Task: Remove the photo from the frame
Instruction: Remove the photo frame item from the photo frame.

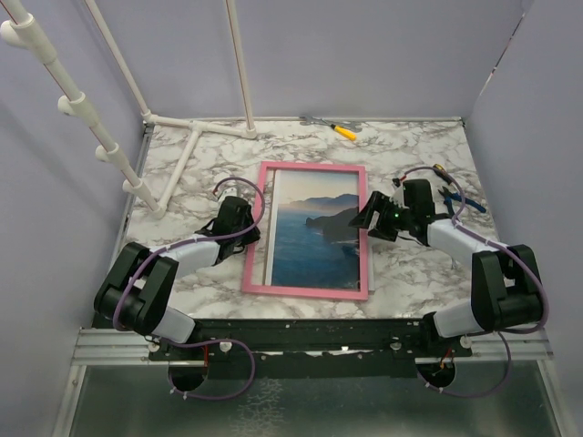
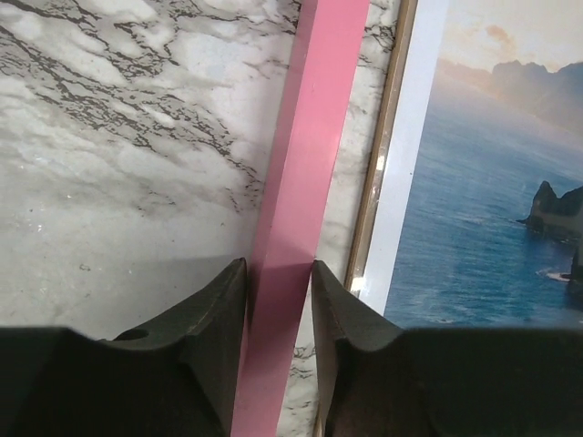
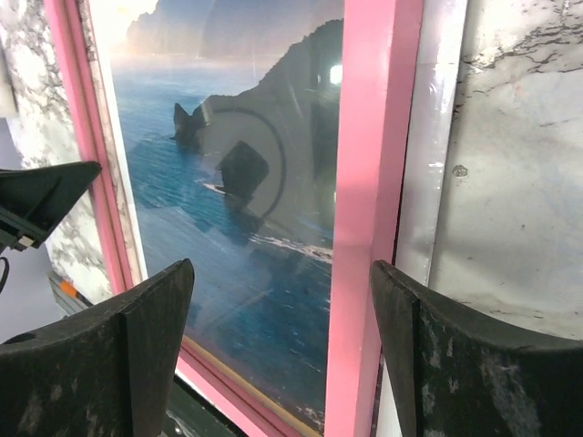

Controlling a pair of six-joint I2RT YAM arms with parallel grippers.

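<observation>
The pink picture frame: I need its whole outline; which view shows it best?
The top external view: the whole pink rectangular picture frame lies in shot, all four corners visible. The left wrist view shows only a stretch of its left side, the right wrist view mainly part of its right side.

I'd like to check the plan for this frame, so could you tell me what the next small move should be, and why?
Probably finish closing the left hand on the frame's left rail. Its fingers sit close around that pink rail, while the right hand is opening at the right rail; with the photo still inside, a firm hold seems needed first.
</observation>
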